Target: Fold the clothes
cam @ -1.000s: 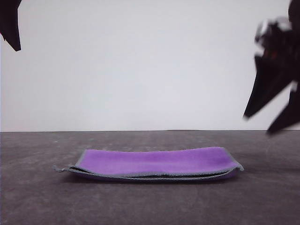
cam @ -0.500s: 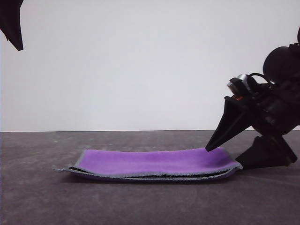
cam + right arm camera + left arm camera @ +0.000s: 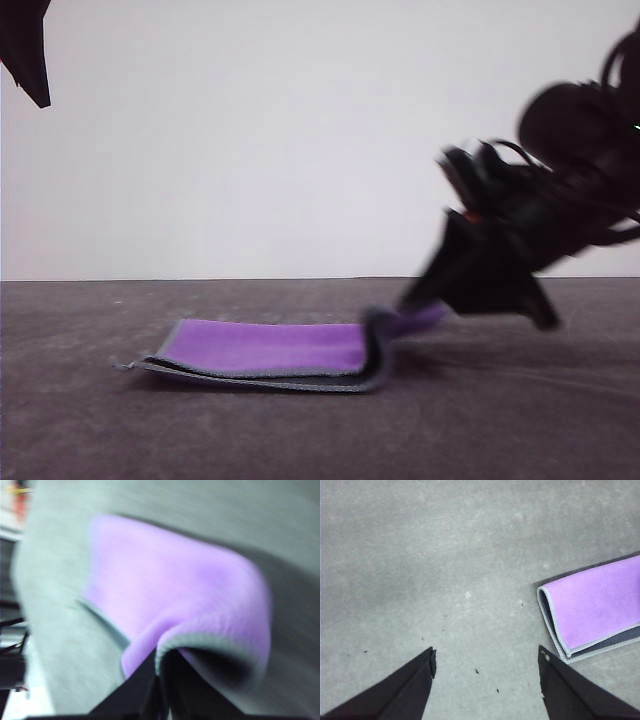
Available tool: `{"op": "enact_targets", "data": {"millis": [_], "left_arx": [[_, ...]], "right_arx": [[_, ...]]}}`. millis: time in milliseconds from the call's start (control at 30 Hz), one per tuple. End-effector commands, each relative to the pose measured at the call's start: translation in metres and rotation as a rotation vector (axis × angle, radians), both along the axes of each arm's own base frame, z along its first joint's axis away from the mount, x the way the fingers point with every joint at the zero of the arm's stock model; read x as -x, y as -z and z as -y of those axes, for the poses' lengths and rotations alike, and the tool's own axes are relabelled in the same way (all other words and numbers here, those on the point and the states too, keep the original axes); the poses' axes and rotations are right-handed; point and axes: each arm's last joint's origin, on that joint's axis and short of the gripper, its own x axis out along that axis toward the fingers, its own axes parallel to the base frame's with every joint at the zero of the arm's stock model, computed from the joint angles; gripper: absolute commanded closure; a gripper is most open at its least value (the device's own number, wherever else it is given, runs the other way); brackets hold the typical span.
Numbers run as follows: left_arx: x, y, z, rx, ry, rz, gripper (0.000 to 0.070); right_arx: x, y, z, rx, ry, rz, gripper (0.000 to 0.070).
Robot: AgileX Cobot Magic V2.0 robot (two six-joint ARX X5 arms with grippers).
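The clothes are one folded purple cloth with grey edging, lying flat on the dark table. Its right end is lifted and curled over toward the left. My right gripper, blurred by motion, is shut on that raised end. In the right wrist view the fingers meet on the cloth's grey edge, gripper, with the purple face bulging beyond. My left gripper hangs high at the far left, well away from the cloth. In the left wrist view it stands open over bare table, with the cloth's folded end off to one side.
The grey table runs back to a plain white wall. Small dark specks dot the table surface beneath the left gripper.
The right gripper came down to the cloth's right end, shut on it, and is now carrying it up and leftward, shortening the flat part. The left arm stayed still.
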Motion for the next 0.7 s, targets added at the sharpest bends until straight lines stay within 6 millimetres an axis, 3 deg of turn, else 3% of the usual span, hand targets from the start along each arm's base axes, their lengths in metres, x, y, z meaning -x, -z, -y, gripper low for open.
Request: {"op": "enact_targets", "data": {"millis": [0, 300, 667], "left_arx": [[-0.003, -0.001, 0.001, 0.002, -0.002, 0.003, 0.0310], [-0.003, -0.001, 0.001, 0.001, -0.001, 0.001, 0.0310], [-0.003, 0.000, 0.001, 0.001, -0.002, 0.001, 0.0310]], "right_arx": [[-0.003, -0.004, -0.014, -0.025, -0.015, -0.006, 0.0700], [0.002, -0.015, -0.070, -0.024, -0.099, 0.055, 0.0700], [-0.004, -0.012, -0.108, -0.010, -0.144, 0.068, 0.0700]]}}
